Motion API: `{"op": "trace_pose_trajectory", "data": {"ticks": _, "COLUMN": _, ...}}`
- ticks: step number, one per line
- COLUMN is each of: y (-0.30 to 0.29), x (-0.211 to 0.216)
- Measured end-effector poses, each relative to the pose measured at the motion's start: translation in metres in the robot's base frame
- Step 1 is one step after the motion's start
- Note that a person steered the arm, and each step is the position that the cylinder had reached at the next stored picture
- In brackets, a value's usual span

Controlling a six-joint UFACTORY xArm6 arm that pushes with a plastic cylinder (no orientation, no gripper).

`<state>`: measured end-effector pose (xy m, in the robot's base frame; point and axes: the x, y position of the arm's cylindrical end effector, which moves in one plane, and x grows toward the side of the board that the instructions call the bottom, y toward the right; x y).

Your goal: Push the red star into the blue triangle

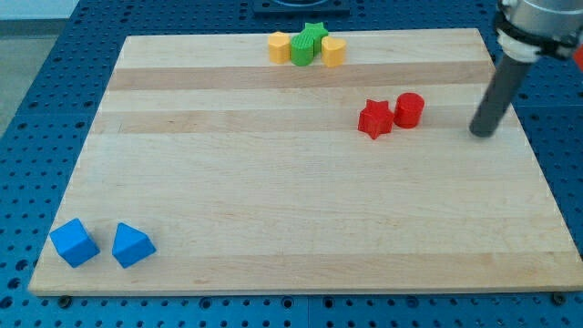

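Observation:
The red star [374, 118] lies on the wooden board at the upper right, touching a red cylinder [409, 110] on its right. The blue triangle [132, 245] sits near the view's bottom left corner, beside a blue cube [74, 242] on its left. My tip [481, 134] rests on the board to the right of the red cylinder, apart from it by a clear gap, and far from the blue triangle.
At the view's top edge of the board stand a yellow block [279, 46], a green cylinder [301, 51], a green star [315, 35] and a yellow block [333, 51], clustered together. The board's edge [291, 290] runs along the bottom.

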<state>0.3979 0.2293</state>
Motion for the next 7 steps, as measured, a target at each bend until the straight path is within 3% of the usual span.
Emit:
{"op": "trace_pose_trajectory", "data": {"ticks": 1, "y": -0.035, "x": -0.038}}
{"op": "trace_pose_trajectory", "data": {"ticks": 3, "y": -0.063, "x": -0.016}}
{"op": "trace_pose_trajectory", "data": {"ticks": 7, "y": -0.166, "x": -0.014}}
